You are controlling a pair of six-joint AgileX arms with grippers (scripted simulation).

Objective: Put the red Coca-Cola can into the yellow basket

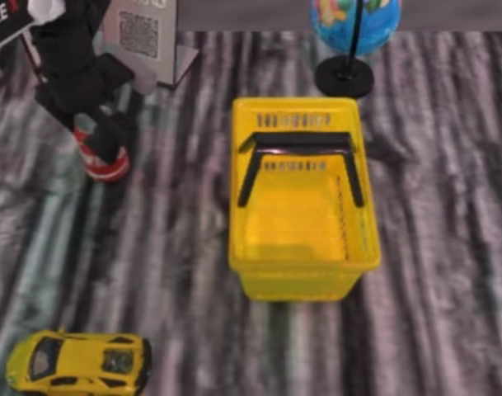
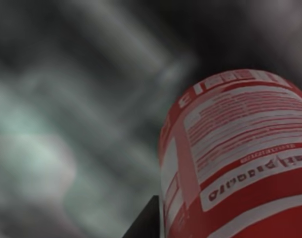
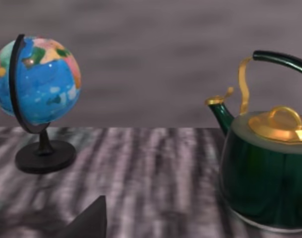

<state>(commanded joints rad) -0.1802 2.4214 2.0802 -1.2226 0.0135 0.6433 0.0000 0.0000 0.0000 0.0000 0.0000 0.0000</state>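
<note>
Left arm: black, reaching down at the desk's far left, its claw (image 1: 102, 132) set over the small red cylindrical Coca-Cola can (image 1: 105, 159). The can stands upright on the grey streaked desk (image 1: 176, 272), long axis vertical, directly beneath the claw. The left wrist view shows the can's red and white label (image 2: 240, 158) close against a dark finger (image 2: 146, 223); whether the claw has clenched on it cannot be told.

Bottom left: yellow toy sports car (image 1: 79, 361), well apart from the can.

Centre: bright yellow rectangular plastic basket (image 1: 242, 198), black handles folded across it, nothing inside. It lies to the right of the can, with bare desk between. The can would have to rise above the rim and travel rightward, judging by this layout.

Far centre-right: blue globe on black stand (image 1: 349, 33).

Right arm: out of the top view; claw state cannot be told. Its wrist view shows the globe and a dark green kettle with gold lid (image 3: 265, 168).
</note>
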